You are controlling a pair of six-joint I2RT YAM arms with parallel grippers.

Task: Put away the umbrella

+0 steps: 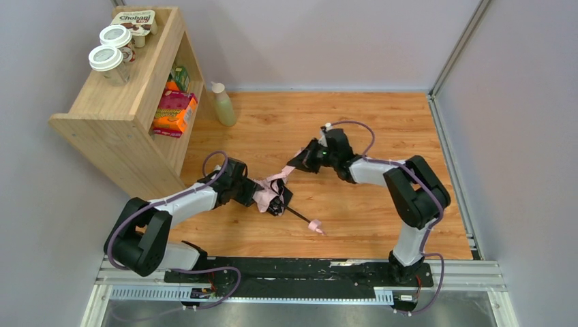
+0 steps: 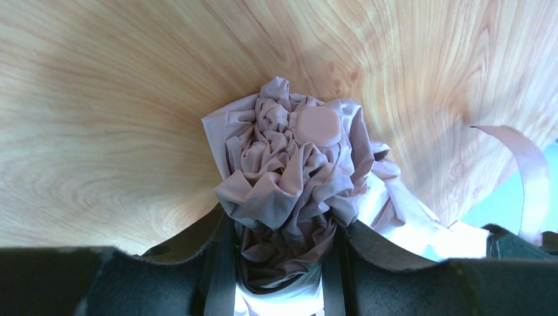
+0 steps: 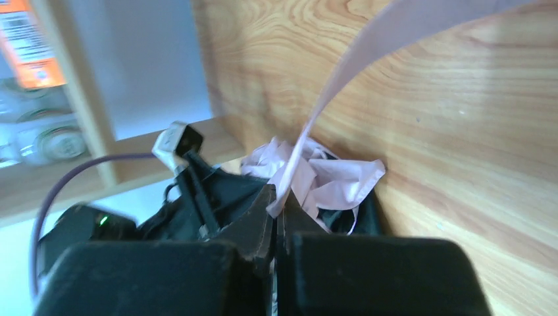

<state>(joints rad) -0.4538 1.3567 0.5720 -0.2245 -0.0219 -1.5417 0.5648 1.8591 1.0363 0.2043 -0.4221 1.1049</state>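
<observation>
The umbrella lies on the wooden table's middle, its pale pink canopy bunched up. Its thin black shaft runs to the lower right and ends in the small pink handle. My left gripper is shut on the bunched canopy, with a finger on each side of the fabric. My right gripper is shut on the pink strap, which stretches from its fingertips up and away. In the right wrist view, the canopy and the left arm lie beyond the jaws.
A wooden shelf unit stands at the back left, with lidded cups and a yoghurt pack on top and boxes inside. A pale green bottle stands beside it. Grey walls close the sides.
</observation>
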